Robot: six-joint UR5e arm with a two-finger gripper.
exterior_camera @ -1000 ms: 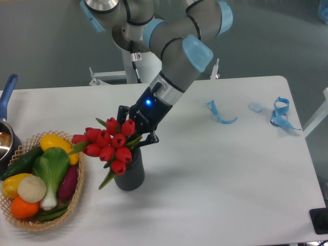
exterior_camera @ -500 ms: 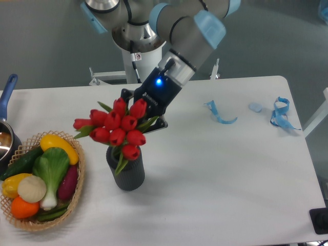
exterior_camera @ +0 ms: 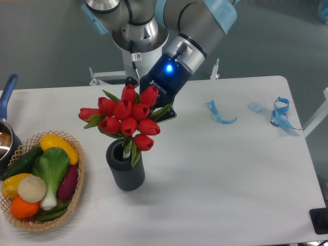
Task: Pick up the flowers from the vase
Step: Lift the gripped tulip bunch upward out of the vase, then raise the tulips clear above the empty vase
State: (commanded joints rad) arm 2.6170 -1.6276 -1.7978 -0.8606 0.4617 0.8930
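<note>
Camera view, fixed, looks down on a white matte table (exterior_camera: 215,174). One arm reaches in from 12 o'clock, its grey tubular links capped in pale blue plastic. The gripper (exterior_camera: 145,114) is a black block with a lit blue indicator; its fingers are mostly hidden behind the flowers (exterior_camera: 127,120) and appear clamped on the bunch from the rear right side.

Flowers: roughly ten smooth, glossy red tulip buds, oval in shape, with pointed green leaves. The cluster is wider than the vase (exterior_camera: 125,167) and sits raised above it at 12 o'clock. A pale stem and a green leaf run down from the bunch to the vase mouth; whether the stem ends are inside the mouth or just at the rim cannot be told.

Vase: dark grey, ribbed, cylindrical, round mouth, standing upright on the table, slightly left of centre.

At 9 o'clock from the vase, a woven wicker basket (exterior_camera: 77,197) holds smooth moulded vegetables in yellow, green, purple, white and orange. A metal pot (exterior_camera: 5,138) with a blue handle is cut off at the left edge. Thin curled blue strips (exterior_camera: 221,114) lie at 2 o'clock, well apart from the vase.
</note>
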